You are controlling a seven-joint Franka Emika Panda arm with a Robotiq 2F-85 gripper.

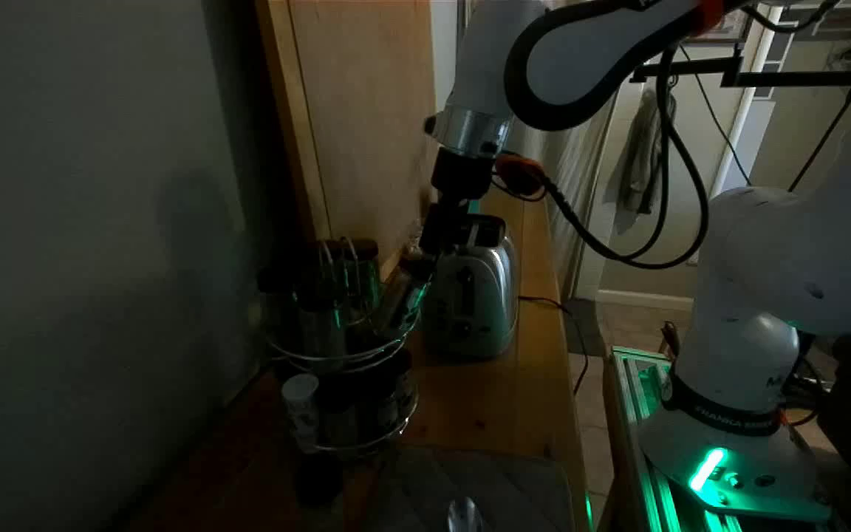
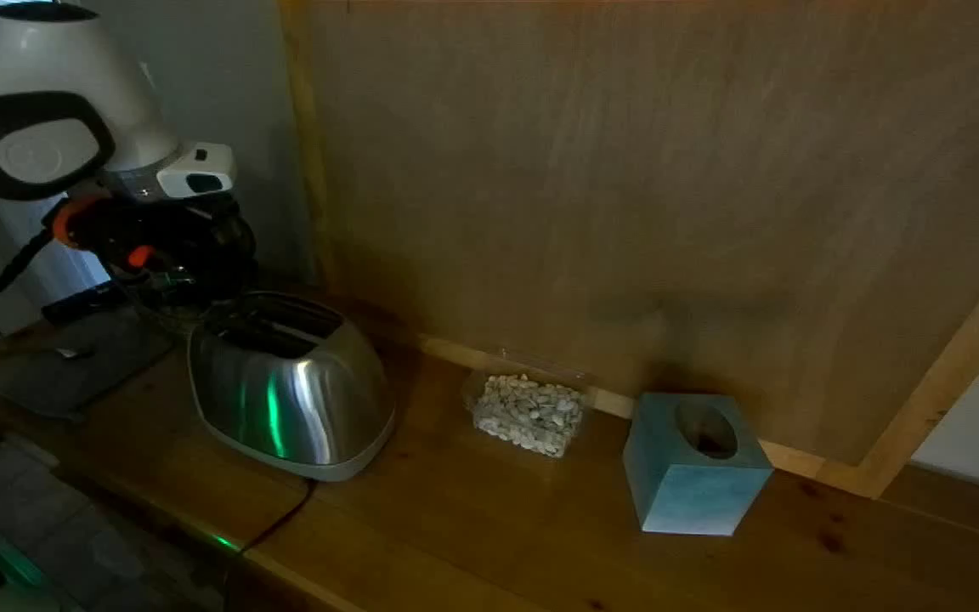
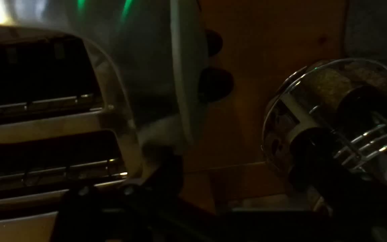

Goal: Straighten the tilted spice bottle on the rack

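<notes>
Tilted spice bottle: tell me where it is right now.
In an exterior view, the tilted spice bottle is at the right side of the upper tier of the rack, slanting toward the toaster just right of it.

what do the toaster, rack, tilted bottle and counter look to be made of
Toaster: shell likely polished steel; it reflects bright streaks. Rack: metal wire, shiny; its thin rings glint. Tilted bottle: probably smooth glass, as its side catches a green gleam, though plastic is possible. Counter: wood by the look, smooth and brown; dark knots show.
</notes>
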